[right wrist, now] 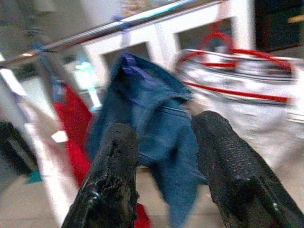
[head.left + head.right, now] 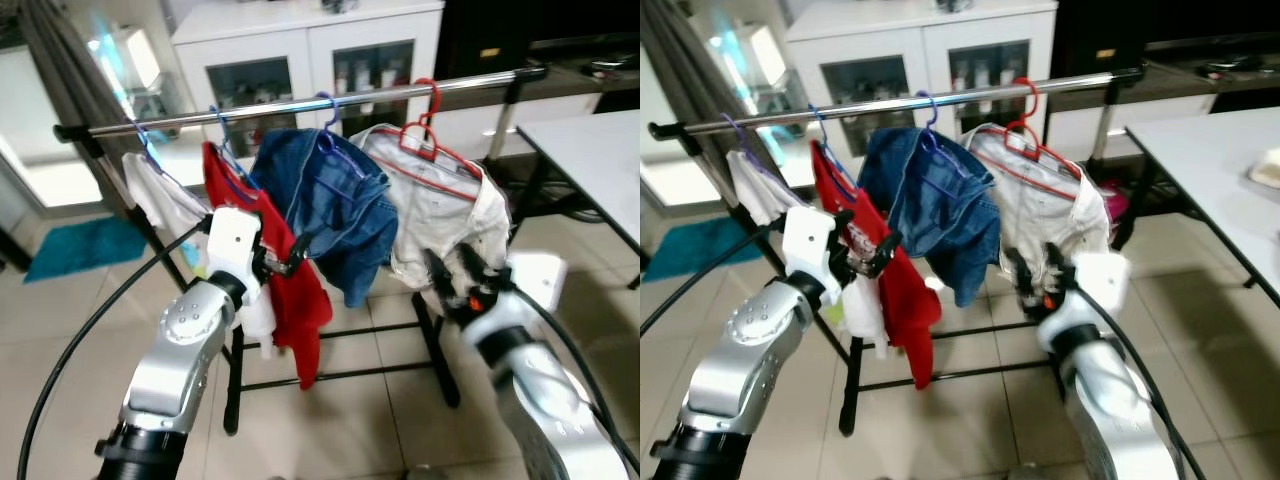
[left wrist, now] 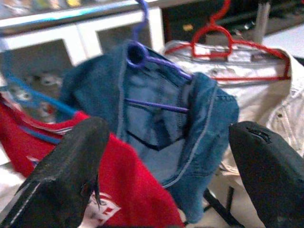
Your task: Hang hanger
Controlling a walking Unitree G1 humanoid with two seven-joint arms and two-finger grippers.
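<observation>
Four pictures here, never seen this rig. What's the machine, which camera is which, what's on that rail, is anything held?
It is a humanoid robot with two silver arms, each ending in two long black fingers. The two wide pictures come from a stereo camera on its head, looking forward and down. The other two look along each gripper's fingers from the wrists.

Before it stands a clothes rail carrying four hung garments: a white garment, a red shirt on a blue hanger, a denim garment on a purple hanger and a cream shirt on a red hanger.

The left gripper and right gripper are both open, raised toward the clothes, holding nothing.
</observation>
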